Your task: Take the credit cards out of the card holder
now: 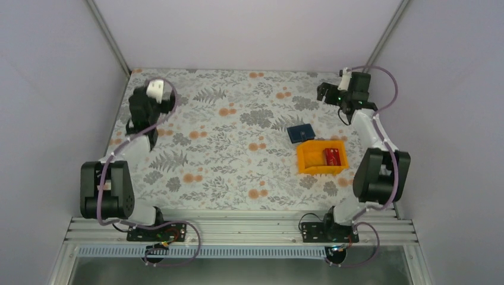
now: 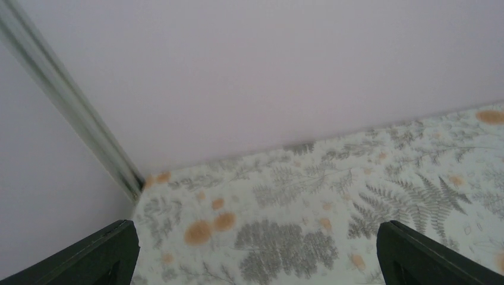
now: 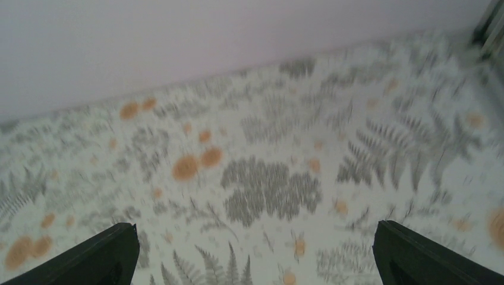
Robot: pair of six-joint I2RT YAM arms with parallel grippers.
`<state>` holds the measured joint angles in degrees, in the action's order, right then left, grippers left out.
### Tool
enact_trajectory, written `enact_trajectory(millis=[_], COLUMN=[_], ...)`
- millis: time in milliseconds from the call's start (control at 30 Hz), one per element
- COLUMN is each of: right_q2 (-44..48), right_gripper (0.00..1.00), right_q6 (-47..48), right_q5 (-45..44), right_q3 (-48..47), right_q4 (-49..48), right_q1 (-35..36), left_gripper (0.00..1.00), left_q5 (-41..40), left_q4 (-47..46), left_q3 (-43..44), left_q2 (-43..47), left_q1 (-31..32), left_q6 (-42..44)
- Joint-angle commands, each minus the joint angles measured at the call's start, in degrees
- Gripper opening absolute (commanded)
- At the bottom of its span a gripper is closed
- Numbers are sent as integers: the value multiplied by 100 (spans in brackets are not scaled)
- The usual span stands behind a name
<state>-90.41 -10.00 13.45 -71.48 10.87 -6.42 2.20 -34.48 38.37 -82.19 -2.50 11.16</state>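
Note:
The card holder (image 1: 301,132), a dark blue flat rectangle, lies on the floral tabletop right of centre. I cannot make out any cards on it from this height. One small red packet lies inside the orange bin (image 1: 308,160) just in front of the holder. My right gripper (image 1: 325,94) hovers open near the far right corner, well behind the holder. My left gripper (image 1: 139,101) is open near the far left corner. Both wrist views show only bare floral cloth between the wide-apart left gripper (image 2: 258,252) and right gripper (image 3: 255,252) fingers.
Pale walls close the table in at the back and on both sides. A metal corner post (image 2: 71,113) stands at the far left corner. The arm bases sit on the rail (image 1: 238,228) at the near edge.

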Motion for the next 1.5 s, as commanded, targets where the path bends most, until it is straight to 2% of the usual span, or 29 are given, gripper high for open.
enact_trajectory(millis=[0,67,200,367,567,867,1067,1200,1367,1467], right_q2=[-768,-992,-1536,-2137,-2327,-2522,-2691,-2829,-3046,-3172], right_gripper=[100,100,98,84,74,70,51,37,8,4], right_q6=[184,188,240,434,575,705,762,507,119,-55], right_q5=[286,368,467,727,1253,1257,1553,1925,2392,2761], right_q3=[-510,-550,-648,-789,-627,-561,-589,-576,-792,-916], right_q4=[1665,1747,1995,2257,2258,2634,2785,2498,2171,1958], right_q1=[-13,-10,-4,20,124,157,517,949,1886,2376], left_gripper=[100,100,100,100,100,100,100,100,100,100], left_q5=[145,123,168,902,857,896,1193,1272,1221,1325], left_q4=[3227,3956,4712,5732,5853,6146,6395,6487,6559,6643], left_q3=[1979,2546,2914,3187,3168,3402,3406,3356,3268,3163], left_q2=[-121,-175,-20,-30,-2,-44,-30,-23,53,104], left_q1=[-22,-30,-40,-40,-39,-40,-35,-34,-38,-30], left_q6=[710,793,938,1057,1042,1271,1435,1490,1542,1573])
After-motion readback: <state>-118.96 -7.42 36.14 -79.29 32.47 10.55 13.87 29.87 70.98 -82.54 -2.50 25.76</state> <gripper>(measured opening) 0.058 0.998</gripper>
